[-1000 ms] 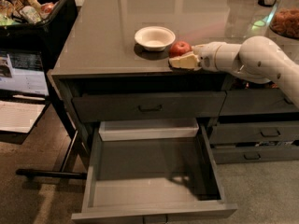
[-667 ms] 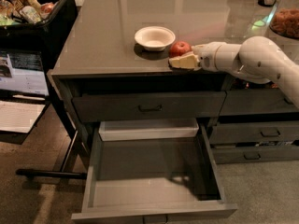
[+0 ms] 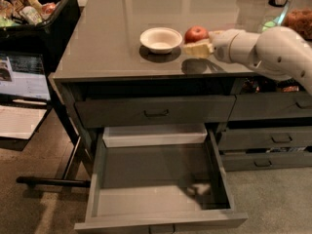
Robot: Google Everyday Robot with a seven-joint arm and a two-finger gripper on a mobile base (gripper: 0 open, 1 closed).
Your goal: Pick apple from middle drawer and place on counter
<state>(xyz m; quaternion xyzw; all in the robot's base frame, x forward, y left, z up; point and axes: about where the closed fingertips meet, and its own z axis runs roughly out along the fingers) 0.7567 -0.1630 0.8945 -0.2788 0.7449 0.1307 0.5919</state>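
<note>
The small red apple (image 3: 196, 33) is at the tips of my gripper (image 3: 197, 47), just right of the white bowl (image 3: 161, 39) and over the glossy grey counter (image 3: 107, 28). The gripper's pale fingers (image 3: 197, 49) are closed about the apple's lower side, and a shadow lies on the counter beneath them. My white arm (image 3: 263, 50) reaches in from the right. The middle drawer (image 3: 156, 182) below is pulled wide open, and its grey floor holds nothing.
A pale shallow tray (image 3: 155, 135) sits at the back of the open drawer. A black bin of packaged groceries (image 3: 29, 9) stands at the top left. Closed grey drawers (image 3: 273, 140) are on the right. The open drawer juts out over the floor.
The gripper and the apple have moved together, up over the counter, slightly to the right. The bowl and the drawer have not moved.
</note>
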